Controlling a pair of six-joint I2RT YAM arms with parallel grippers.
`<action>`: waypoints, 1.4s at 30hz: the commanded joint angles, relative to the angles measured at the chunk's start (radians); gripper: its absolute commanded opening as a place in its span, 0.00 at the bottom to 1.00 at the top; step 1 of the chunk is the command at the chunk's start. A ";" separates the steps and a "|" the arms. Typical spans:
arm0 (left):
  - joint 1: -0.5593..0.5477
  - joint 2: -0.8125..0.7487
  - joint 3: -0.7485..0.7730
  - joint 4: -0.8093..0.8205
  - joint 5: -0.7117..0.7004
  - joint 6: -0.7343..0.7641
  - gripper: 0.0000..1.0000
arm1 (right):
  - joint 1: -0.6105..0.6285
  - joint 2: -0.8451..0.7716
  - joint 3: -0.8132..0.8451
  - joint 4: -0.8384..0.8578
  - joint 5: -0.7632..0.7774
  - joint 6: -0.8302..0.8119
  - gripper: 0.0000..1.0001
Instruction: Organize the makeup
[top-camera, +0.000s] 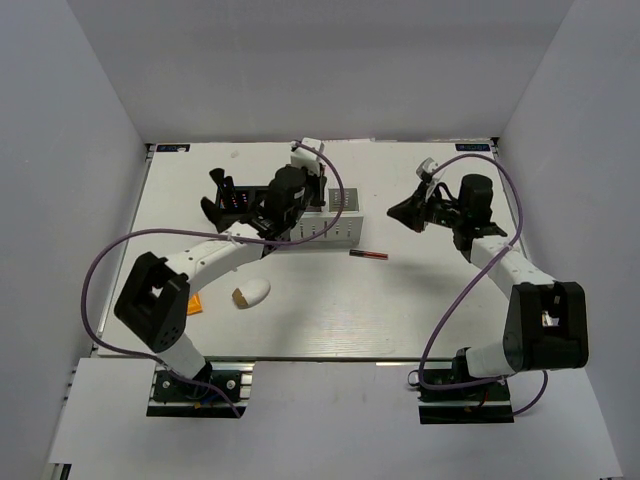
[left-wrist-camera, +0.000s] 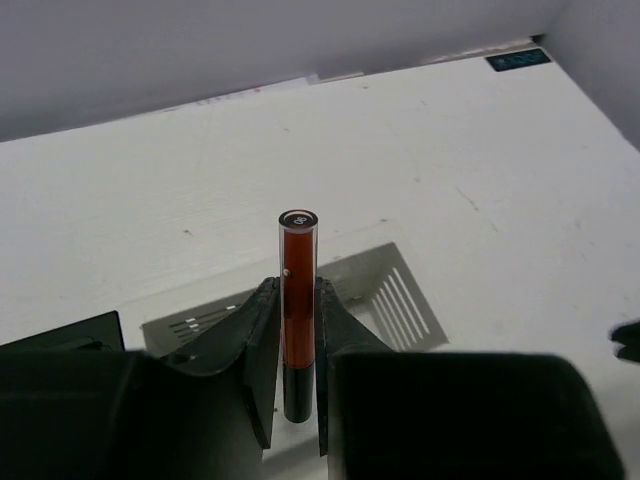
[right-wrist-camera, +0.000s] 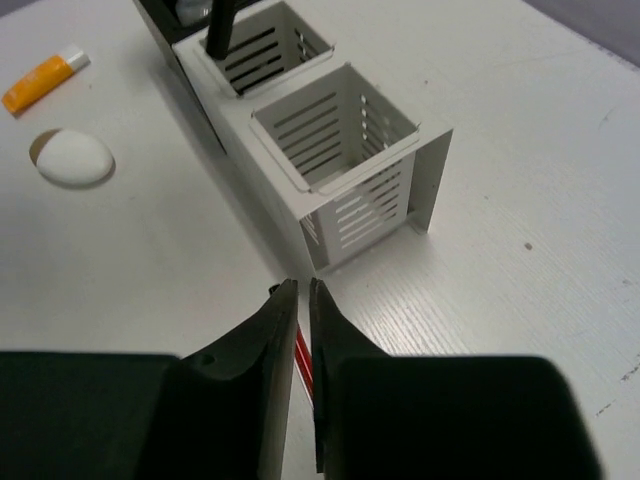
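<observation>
My left gripper (left-wrist-camera: 298, 290) is shut on a slim red-and-black stick (left-wrist-camera: 298, 270) and holds it upright above the white slotted organizer (left-wrist-camera: 400, 290). In the top view it (top-camera: 300, 205) hangs over that organizer (top-camera: 335, 228). My right gripper (right-wrist-camera: 303, 292) is shut and empty, above the table just right of the organizer (right-wrist-camera: 345, 160). A second red-and-black stick (top-camera: 368, 255) lies on the table under it and shows through the jaw gap (right-wrist-camera: 303, 357). A white egg-shaped sponge (top-camera: 251, 293) and a small orange tube (top-camera: 195, 305) lie front left.
A black organizer (top-camera: 228, 205) holding brushes stands left of the white one. The held stick's black lower end shows over the white organizer's far compartment. The sponge (right-wrist-camera: 72, 158) and the tube (right-wrist-camera: 42, 80) also show in the right wrist view.
</observation>
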 joint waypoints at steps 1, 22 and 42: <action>0.006 0.027 -0.005 0.115 -0.123 0.053 0.00 | -0.003 -0.031 -0.005 -0.073 -0.021 -0.100 0.17; 0.015 0.079 -0.017 0.118 -0.241 0.051 0.68 | 0.008 0.077 0.085 -0.596 -0.026 -0.730 0.60; -0.003 -0.528 -0.262 -0.127 -0.204 -0.098 0.77 | 0.097 0.323 0.197 -0.682 0.221 -0.890 0.63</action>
